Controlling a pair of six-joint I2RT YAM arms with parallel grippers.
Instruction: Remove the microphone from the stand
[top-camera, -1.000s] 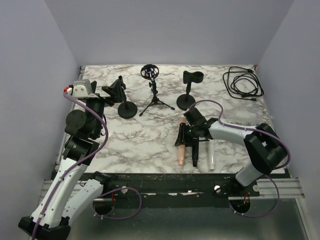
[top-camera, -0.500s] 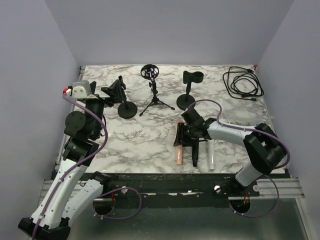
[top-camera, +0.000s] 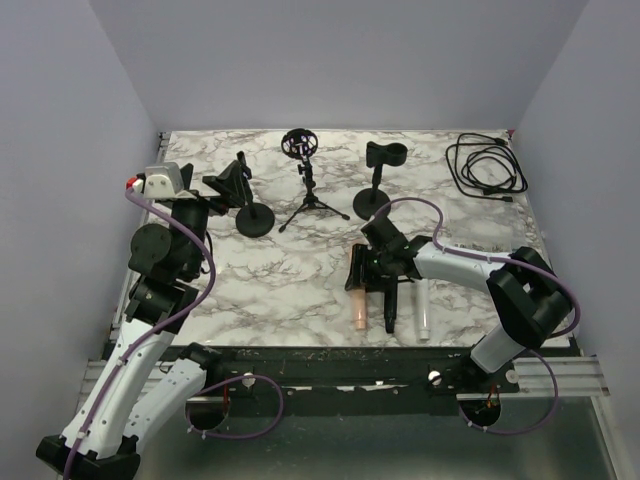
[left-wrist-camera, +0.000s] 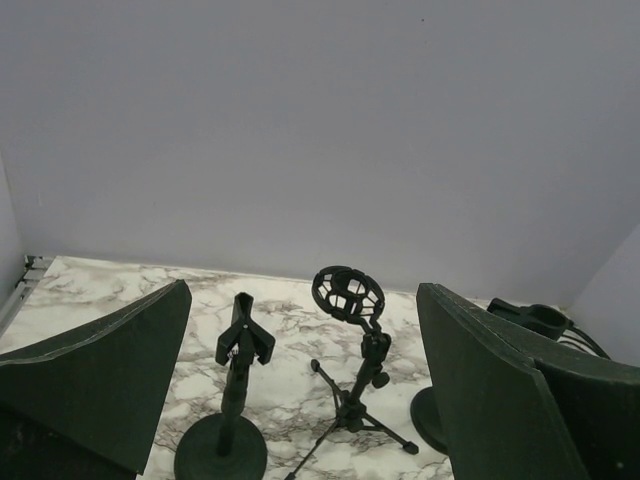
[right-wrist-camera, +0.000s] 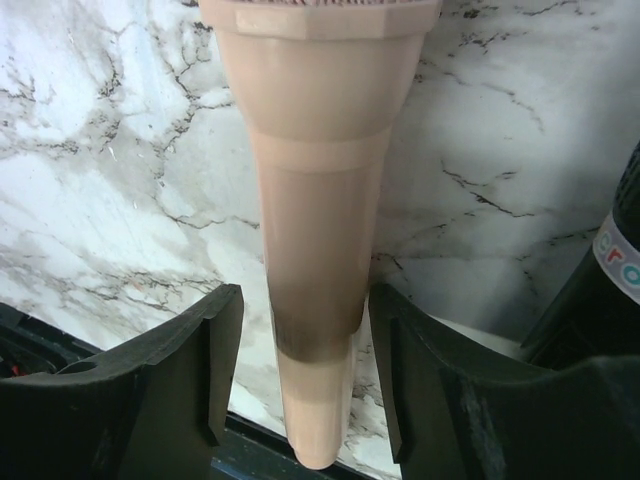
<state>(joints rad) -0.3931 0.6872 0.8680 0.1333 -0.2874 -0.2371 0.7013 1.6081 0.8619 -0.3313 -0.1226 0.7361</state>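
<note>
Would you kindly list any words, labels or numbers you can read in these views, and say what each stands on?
"cro": coloured letters, cut off by the frame edge, on the white band around the black microphone in the right wrist view.
Nothing else is readable: the pink microphone shows no print, and the top and left wrist views show no text.

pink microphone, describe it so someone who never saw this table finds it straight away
On the marble table, look toward the near edge ahead of the right arm, where three microphones lie side by side. The pink microphone is the leftmost, next to a black one and a white one. It alone is peach-coloured, and the right gripper straddles it.
</note>
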